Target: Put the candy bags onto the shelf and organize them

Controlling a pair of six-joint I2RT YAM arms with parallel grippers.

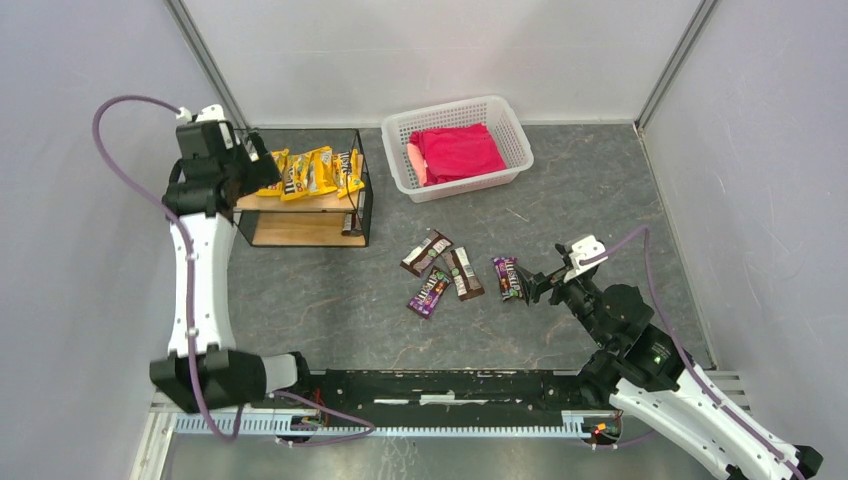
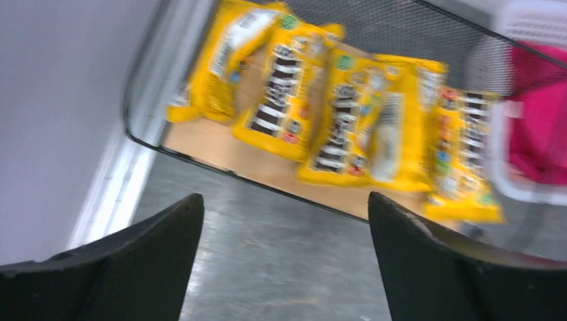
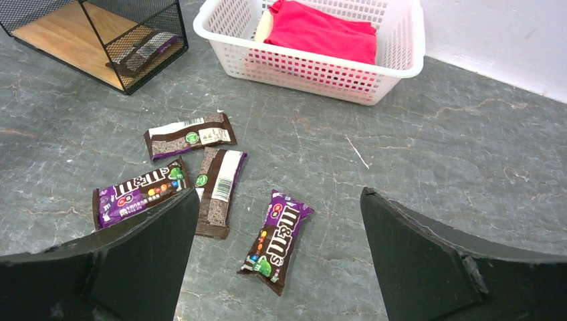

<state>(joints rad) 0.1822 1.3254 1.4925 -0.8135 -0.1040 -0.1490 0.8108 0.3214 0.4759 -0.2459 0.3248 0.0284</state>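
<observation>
- Black fingers [image 2: 154, 267] of the left gripper [image 2: 284, 200] fill the bottom of the left wrist view. They are spread wide with nothing between them, just in front of the shelf [image 2: 200, 144].
- Only that view shows the yellow candy bags [image 2: 348, 114] up close. They lie in an overlapping row across the shelf's upper board. The picture is blurred, so their print cannot be read and their count is unsure.
- From above, the left gripper [image 1: 258, 158] sits over the shelf's left end, and the arm hides that corner. The same yellow bags [image 1: 310, 172] cover most of the top of the shelf [image 1: 295, 230].
- The right gripper [image 3: 279, 194] is also wide and empty. In the overhead view it [image 1: 530, 285] is well to the right of the shelf, well above the table [image 1: 600, 200].
- Four dark candy bags [image 3: 219, 190] lie loose on the table, right of the shelf and nearer the arm bases [image 1: 462, 272]. Three are close together and the fourth lies a little apart.
- The right wrist view alone shows one more dark bag [image 3: 144, 53] clearly, seen through the mesh on the shelf's [image 3: 67, 33] lower board. From above only its edge [image 1: 350, 225] peeks out.
- Right of the shelf stands a white basket [image 1: 397, 150] holding a red cloth [image 1: 458, 152]. In the left wrist view it is cut off at the frame edge.
</observation>
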